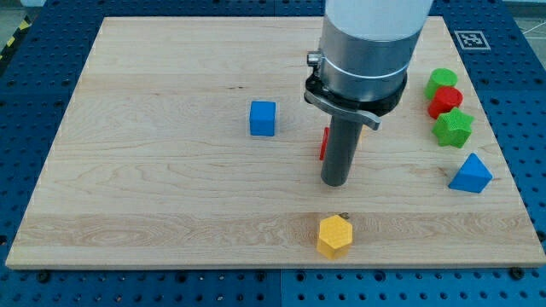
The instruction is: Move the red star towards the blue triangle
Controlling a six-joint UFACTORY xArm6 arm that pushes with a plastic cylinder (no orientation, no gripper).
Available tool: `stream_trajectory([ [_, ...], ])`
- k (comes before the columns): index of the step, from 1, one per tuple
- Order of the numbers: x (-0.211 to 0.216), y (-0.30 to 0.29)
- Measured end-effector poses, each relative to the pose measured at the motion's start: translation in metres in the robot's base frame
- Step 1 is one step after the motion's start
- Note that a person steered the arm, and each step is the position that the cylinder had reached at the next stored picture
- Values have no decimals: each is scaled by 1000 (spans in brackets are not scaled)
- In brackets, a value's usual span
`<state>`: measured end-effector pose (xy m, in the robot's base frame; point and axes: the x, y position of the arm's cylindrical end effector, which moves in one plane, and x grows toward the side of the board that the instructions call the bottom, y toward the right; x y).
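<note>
My tip (334,182) rests on the board just right of centre. A red block (325,143) shows as a thin sliver at the rod's left side, just above the tip. Most of it is hidden behind the rod, so I cannot make out its shape. The blue triangle (470,174) lies near the board's right edge, well to the right of my tip. A second red block (444,101) sits at the upper right between two green blocks, and its shape is unclear.
A blue cube (263,118) lies left of the rod. A yellow hexagon (334,235) lies below my tip near the bottom edge. A green round block (442,81) and a green star (452,128) flank the right-hand red block. An orange bit (373,125) peeks out beside the arm's clamp.
</note>
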<state>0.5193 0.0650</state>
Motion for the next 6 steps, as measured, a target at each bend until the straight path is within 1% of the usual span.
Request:
stream_trajectory([
  [2, -49, -40],
  [3, -64, -13],
  [4, -60, -7],
  [6, -32, 2],
])
